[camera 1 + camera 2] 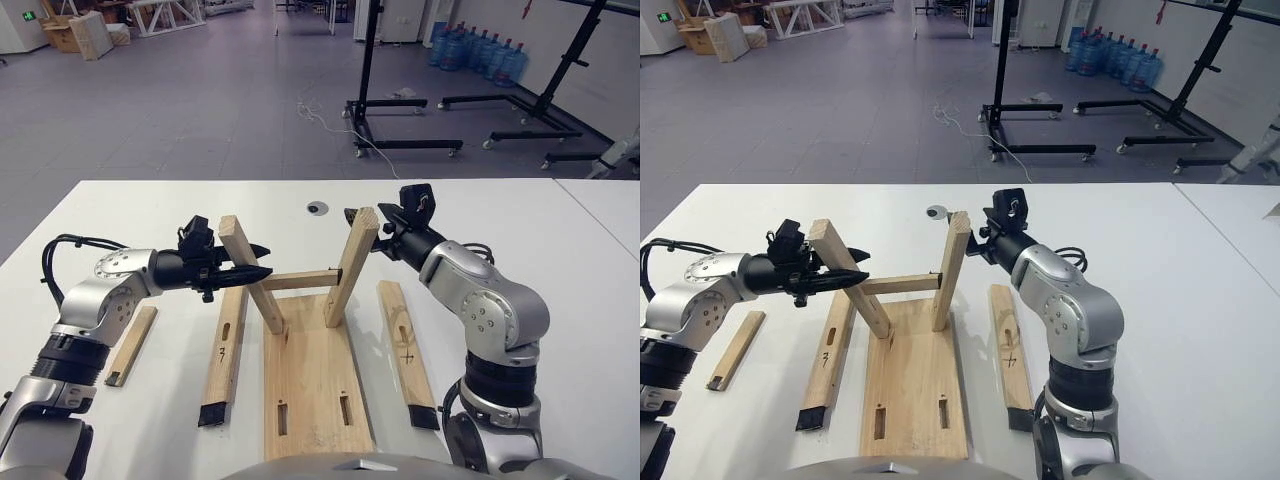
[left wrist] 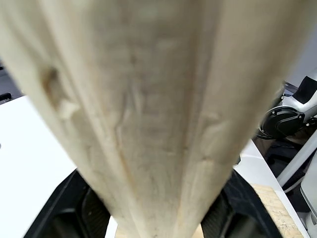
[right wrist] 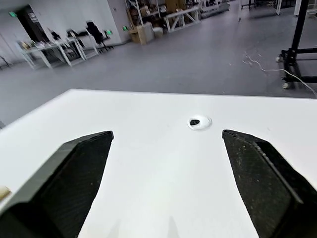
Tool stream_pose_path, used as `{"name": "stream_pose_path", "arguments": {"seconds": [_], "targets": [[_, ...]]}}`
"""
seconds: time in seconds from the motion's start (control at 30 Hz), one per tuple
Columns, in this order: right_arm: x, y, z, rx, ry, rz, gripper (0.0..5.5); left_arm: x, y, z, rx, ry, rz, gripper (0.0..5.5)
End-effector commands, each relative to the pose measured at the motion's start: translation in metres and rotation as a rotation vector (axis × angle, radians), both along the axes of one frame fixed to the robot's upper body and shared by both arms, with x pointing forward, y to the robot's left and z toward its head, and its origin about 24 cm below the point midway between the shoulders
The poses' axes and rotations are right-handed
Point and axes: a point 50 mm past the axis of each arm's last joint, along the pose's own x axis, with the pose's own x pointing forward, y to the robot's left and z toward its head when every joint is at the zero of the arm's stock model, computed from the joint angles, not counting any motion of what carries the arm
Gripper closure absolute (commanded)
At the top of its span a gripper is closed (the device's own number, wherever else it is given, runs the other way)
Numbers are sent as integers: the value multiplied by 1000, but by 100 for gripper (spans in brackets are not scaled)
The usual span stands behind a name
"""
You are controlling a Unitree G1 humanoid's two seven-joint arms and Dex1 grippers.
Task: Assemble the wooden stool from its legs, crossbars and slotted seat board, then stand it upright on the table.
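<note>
Mid leg-fitting, the left claw grasps the tilted pale wooden leg standing on the slotted wooden seat board on the white bench (a thin crossbar joins it to the second leg), the right claw hangs released near that leg's top, and next comes, probably, straightening and seating both.

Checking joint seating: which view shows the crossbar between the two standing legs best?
Left eye view: the crossbar shows whole, both ends meeting the legs. Right eye view shows much the same. Left wrist view looks at the gripped leg up close; right wrist view looks across the table.
</note>
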Motion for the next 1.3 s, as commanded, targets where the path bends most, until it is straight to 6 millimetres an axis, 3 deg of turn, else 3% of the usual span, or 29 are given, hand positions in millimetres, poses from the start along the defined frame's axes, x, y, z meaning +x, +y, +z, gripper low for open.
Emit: {"name": "stream_pose_path", "arguments": {"seconds": [0.03, 0.17, 0.27, 0.5, 0.57, 0.67, 0.8, 0.97, 1.07, 1.3], "targets": [[-7, 57, 7, -26, -42, 211, 141, -16, -27, -53, 295, 146, 20, 349], [1, 4, -5, -169, -76, -24, 141, -17, -21, -54, 311, 136, 120, 349], [-5, -33, -11, -272, -86, -156, 141, -18, -17, -54, 315, 129, 182, 349], [-14, -56, -1, -106, -90, -278, 141, -24, -5, -51, 307, 121, 280, 349], [-11, -50, 7, 27, -90, -273, 141, -23, -5, -50, 310, 117, 280, 349], [-17, -22, 14, 150, -66, -135, 141, -20, -7, -47, 316, 109, 271, 349], [-30, 15, 7, 173, -3, 81, 141, -15, -18, -42, 318, 89, 218, 349], [-30, 37, 5, 141, 20, 156, 141, -12, -39, -36, 318, 69, 121, 349], [-38, 52, 6, 156, 26, 279, 141, -10, -44, -36, 326, 68, 93, 349], [-42, 66, 2, 159, 47, 404, 141, 0, -53, -30, 334, 45, 40, 349]]}}
